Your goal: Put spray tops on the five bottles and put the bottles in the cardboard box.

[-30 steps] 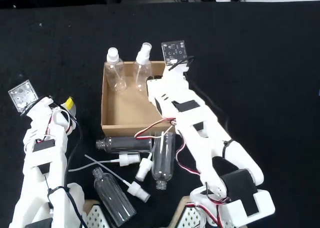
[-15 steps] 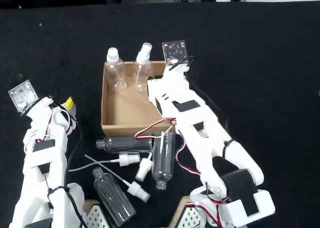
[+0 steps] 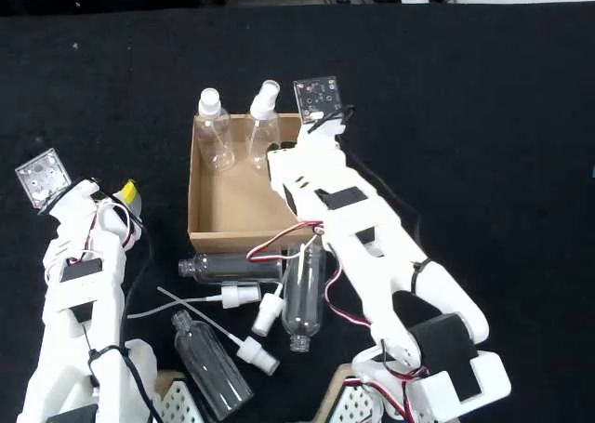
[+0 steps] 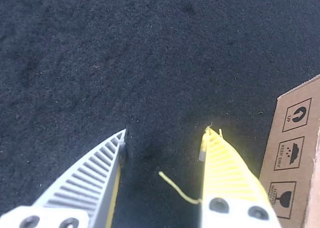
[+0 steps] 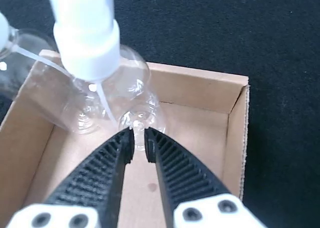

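Hanging over the box (image 3: 218, 240), the right claw (image 5: 137, 138) has its jaws drawn almost together with nothing between them, tips just short of the base of a capped bottle (image 3: 263, 130) that stands upright against the far wall; a second capped bottle (image 3: 213, 130) stands beside it in the far left corner. What is left to do lies the other way, behind this claw and outside the near wall: three bare bottles on the surface (image 3: 483, 116). One (image 3: 232, 267) lies along the near wall with its neck toward the left arm, one (image 3: 304, 297) lies under the right forearm with its neck toward the robot's base, and a third (image 3: 209, 363) lies slantwise close to the left arm. Three spray tops (image 3: 240, 296) are scattered among them, two of their thin tubes trailing toward the left. The left claw (image 4: 165, 133) hovers with jaws apart over bare surface just outside the box's left wall, so it looks the nearer to the slanted bottle and the tops. My guess is the right claw must lift back over the near wall before reaching anything; there is open room to the right of the box, while the ground between the arms is crowded
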### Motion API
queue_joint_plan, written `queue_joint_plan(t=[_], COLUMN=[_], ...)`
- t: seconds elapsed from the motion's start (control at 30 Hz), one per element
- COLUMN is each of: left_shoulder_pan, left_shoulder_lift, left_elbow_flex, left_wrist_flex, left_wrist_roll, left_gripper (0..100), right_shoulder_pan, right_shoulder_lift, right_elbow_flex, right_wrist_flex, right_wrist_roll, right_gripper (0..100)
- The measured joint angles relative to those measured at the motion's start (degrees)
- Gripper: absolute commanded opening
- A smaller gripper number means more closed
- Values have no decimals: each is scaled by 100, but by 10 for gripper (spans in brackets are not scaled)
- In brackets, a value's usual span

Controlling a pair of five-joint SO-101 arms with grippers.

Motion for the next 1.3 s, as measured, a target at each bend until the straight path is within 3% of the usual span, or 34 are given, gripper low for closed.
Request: queue_joint_plan(t=[1.3], left_shoulder_pan=[0], left_shoulder_lift=[0], left_elbow_flex=[0], left_wrist_flex=[0], left_wrist_roll=[0], left_gripper=[216], right_shoulder_pan=[167], right_shoulder_lift=[0], right_elbow_flex=[0], right_wrist_flex=[0], right_wrist_roll=[0], right_gripper=[10])
